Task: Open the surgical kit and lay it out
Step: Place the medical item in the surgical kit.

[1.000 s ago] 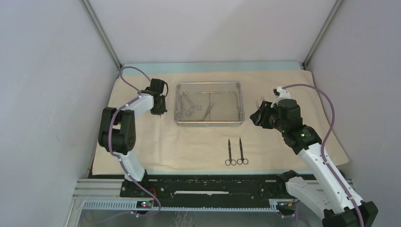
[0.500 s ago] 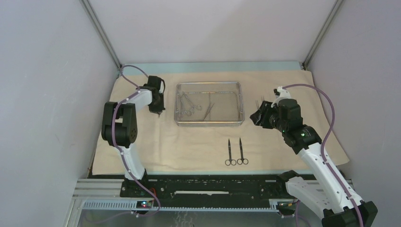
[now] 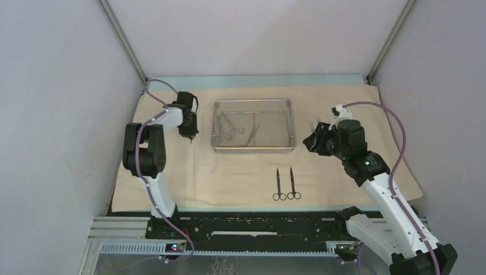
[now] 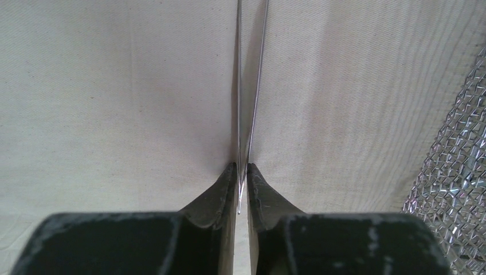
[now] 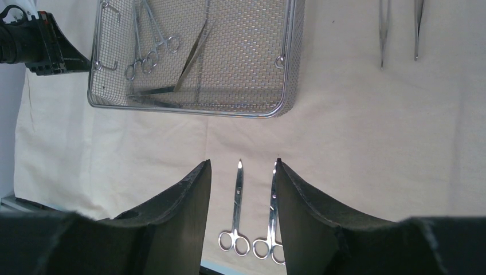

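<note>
The beige cloth point(image 3: 229, 177) is lying spread flat over the counter point(image 3: 258, 80), and the rest of the kit is sitting on it. The steel mesh tray point(image 3: 252, 150) is resting at the middle of the cloth, toward the far side. Two ring-handled clamps point(image 3: 228, 129) are lying in its left half, with a slim tool point(image 3: 253, 133) lying slantwise beside them.

Two pairs of scissors point(image 3: 279, 183) are lying side by side on the cloth in front of the tray, tips pointing toward it and rings toward the near edge.

The left pincer point(image 3: 192, 136) is hanging low over the cloth just beside the tray's left wall. In the left wrist view its fingertips point(image 4: 229, 183) are standing only a narrow gap apart, and the end of a pair of tweezers point(image 4: 246, 114) is sitting in that gap, its two thin blades running away over the cloth. I cannot tell whether the fingertips are pinching it.

The right pincer point(image 3: 311, 142) is hovering to the right of the tray, about half open and gripping nothing. Its camera is looking down past its fingers point(image 5: 177, 206) at the scissors. In the top right corner of that view, the ends of two thin pointed tools point(image 5: 382, 40) are showing on the cloth.
</note>
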